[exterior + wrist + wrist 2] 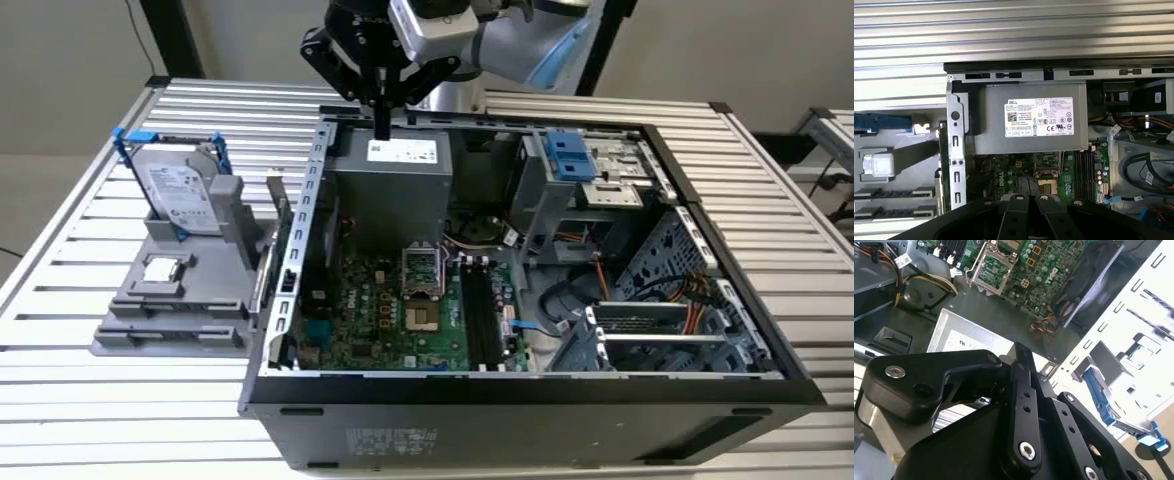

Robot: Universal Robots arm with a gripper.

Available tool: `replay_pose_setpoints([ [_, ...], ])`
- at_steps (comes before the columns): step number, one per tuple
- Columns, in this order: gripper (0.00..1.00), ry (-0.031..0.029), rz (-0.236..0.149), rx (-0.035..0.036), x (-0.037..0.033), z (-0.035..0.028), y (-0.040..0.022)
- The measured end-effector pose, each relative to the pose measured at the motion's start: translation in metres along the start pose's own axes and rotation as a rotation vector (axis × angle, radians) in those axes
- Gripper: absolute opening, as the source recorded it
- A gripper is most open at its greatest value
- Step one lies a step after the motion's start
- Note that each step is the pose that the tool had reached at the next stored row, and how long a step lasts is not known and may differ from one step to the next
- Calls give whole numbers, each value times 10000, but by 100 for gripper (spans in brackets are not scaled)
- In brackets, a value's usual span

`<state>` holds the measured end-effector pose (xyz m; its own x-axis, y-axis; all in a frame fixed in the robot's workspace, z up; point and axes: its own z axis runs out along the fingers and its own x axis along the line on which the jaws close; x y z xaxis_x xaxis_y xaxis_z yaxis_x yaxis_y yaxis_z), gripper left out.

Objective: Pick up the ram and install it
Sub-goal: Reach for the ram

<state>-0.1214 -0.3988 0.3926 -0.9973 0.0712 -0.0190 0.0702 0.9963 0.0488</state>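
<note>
Slatted metal table (774, 200): open computer case (534, 410), grey fixture (174, 312).

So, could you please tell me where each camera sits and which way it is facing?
Exterior view: off the arm, high up, looking down into the open computer case on the slatted table; the arm and gripper hang over the power supply.
First wrist view: on the wrist, facing straight down at the power supply; the gripper's black linkage shows.
Second wrist view: on the wrist, looking aslant past that linkage toward the motherboard.
Shared: all three show the power supply and motherboard.
</note>
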Motion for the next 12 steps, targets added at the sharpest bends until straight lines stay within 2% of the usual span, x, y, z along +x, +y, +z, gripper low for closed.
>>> replay_pose_setpoints([
  [5, 0, 0, 1, 0, 25, -1, -2],
  [12, 0, 1, 1, 0, 110, -3, -8],
])
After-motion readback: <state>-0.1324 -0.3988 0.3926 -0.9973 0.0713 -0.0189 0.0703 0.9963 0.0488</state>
